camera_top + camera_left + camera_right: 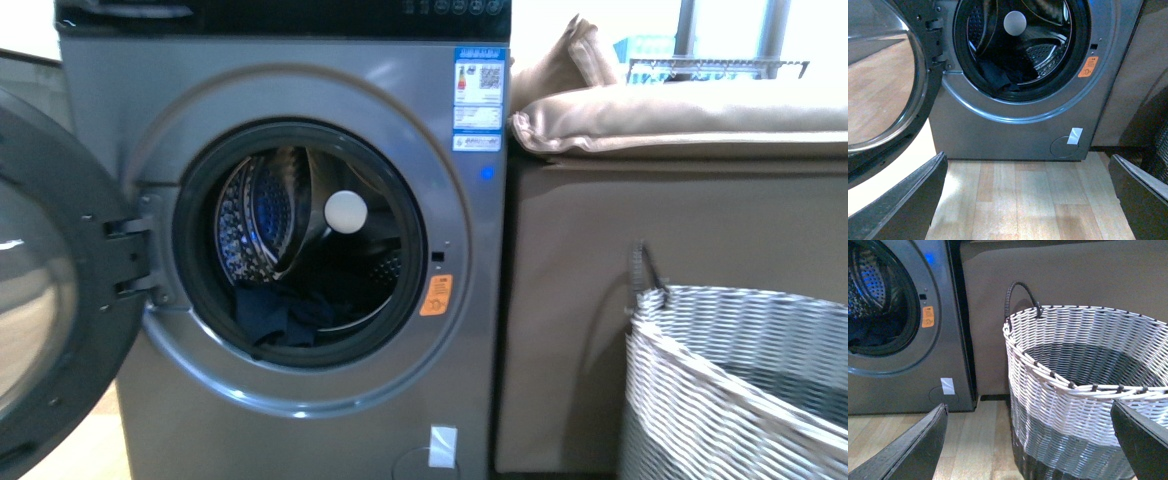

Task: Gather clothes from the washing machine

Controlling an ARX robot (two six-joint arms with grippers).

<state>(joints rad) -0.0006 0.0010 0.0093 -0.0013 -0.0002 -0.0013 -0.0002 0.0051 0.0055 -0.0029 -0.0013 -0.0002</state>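
Left tool [1028,156], right tool [1028,405] both released; woven basket [1073,365] near washing machine [330,85], navy clothes [285,315] in drum [250,210].

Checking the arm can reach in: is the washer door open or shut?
Open. The washing machine door stands swung wide, leaving the drum mouth bare with the clothes visible inside.

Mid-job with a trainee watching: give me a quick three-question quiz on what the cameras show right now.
1. Fill in: the left gripper and right gripper are both ___.
2. True or false: the washing machine door is shut.
3. The clothes lie: A over the door; B low in the drum; C in the left gripper.
Key: 1 open; 2 false, it stands open; 3 B.
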